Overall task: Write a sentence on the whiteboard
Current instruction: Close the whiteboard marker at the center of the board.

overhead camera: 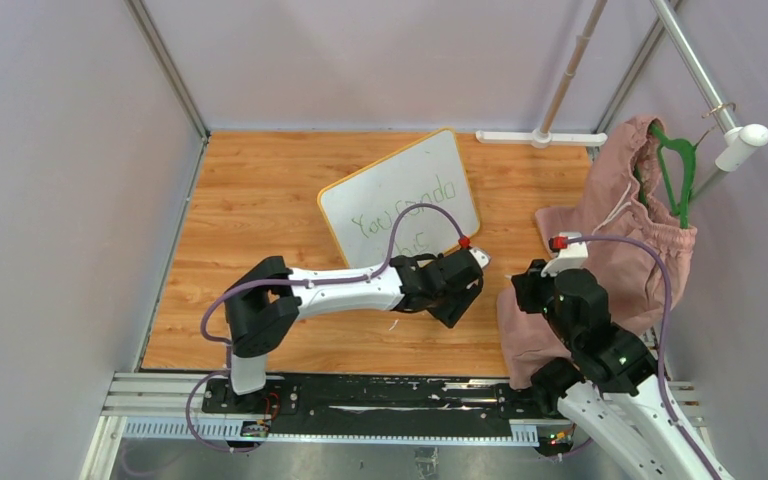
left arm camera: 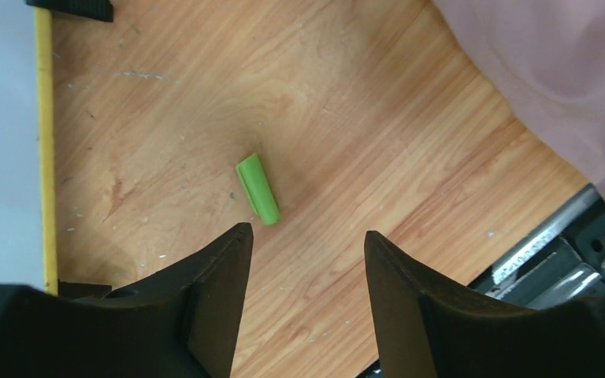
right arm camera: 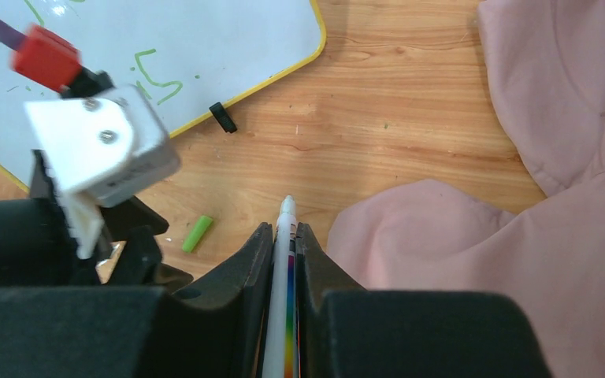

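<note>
Left wrist view: the left gripper [left arm camera: 307, 236] has its jaws spread with nothing between, and the green cap [left arm camera: 257, 189] lies at 11 o'clock from the gap, so I think it should slide that way first, then squeeze softly. The right gripper [right arm camera: 283, 232] pinches the pen [right arm camera: 286, 211]; the whiteboard [right arm camera: 228, 47] with the sentence [overhead camera: 405, 212] lies at its 10 o'clock.

A whiteboard [overhead camera: 400, 190] with a yellow rim sits askew on the wooden table [overhead camera: 260, 200], towards its back edge. It bears green lettering [overhead camera: 405, 215] in two lines, "You can do" above a second line that an arm partly hides. The left gripper [overhead camera: 458, 300] is over bare wood, just off the board's near right corner. The right gripper [overhead camera: 528, 288] is close beside it, against a pink garment [overhead camera: 620, 240] heaped at the table's right edge, with a green hanger [overhead camera: 672, 175] in its top.
</note>
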`<state>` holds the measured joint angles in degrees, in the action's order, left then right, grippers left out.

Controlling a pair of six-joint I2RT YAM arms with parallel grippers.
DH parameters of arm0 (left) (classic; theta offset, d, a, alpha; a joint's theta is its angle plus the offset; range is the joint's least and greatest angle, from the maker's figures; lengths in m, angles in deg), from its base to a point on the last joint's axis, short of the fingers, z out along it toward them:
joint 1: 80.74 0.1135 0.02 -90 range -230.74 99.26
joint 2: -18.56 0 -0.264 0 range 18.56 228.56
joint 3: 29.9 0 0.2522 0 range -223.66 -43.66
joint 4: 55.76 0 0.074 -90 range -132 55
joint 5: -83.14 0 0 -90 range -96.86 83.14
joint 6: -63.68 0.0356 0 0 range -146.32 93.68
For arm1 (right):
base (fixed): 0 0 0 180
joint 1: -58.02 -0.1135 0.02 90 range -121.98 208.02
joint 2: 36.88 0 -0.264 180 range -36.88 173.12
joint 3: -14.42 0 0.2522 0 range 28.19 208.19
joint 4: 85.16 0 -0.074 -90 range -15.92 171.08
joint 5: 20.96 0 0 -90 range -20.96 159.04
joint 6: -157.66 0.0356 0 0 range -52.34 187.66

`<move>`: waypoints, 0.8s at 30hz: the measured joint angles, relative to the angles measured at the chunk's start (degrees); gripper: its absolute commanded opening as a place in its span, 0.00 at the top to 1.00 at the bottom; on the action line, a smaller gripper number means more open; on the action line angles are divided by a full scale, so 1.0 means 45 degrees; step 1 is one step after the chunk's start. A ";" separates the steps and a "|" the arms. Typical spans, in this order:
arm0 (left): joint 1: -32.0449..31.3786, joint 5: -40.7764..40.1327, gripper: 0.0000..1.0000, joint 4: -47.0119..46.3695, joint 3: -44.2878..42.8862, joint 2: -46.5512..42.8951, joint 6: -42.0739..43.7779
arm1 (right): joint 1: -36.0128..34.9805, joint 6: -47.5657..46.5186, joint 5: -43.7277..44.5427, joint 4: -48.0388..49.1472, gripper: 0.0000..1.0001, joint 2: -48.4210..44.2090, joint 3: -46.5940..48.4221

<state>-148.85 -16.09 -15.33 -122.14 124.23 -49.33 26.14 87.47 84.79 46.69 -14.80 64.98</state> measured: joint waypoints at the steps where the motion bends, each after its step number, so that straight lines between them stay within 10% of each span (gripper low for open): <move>1: 0.0000 0.0010 0.43 0.0087 -0.0087 0.0223 0.0000 | 0.0000 0.0000 0.0010 -0.0005 1.00 -0.0053 0.0000; 24: 0.0928 0.1336 0.52 0.0112 0.0058 0.1447 -0.0461 | 0.0000 0.0010 0.0185 0.0019 1.00 -0.0602 0.0000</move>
<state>-144.68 -10.08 -14.82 -121.88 130.75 -51.40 26.14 87.51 85.62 46.78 -17.51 64.98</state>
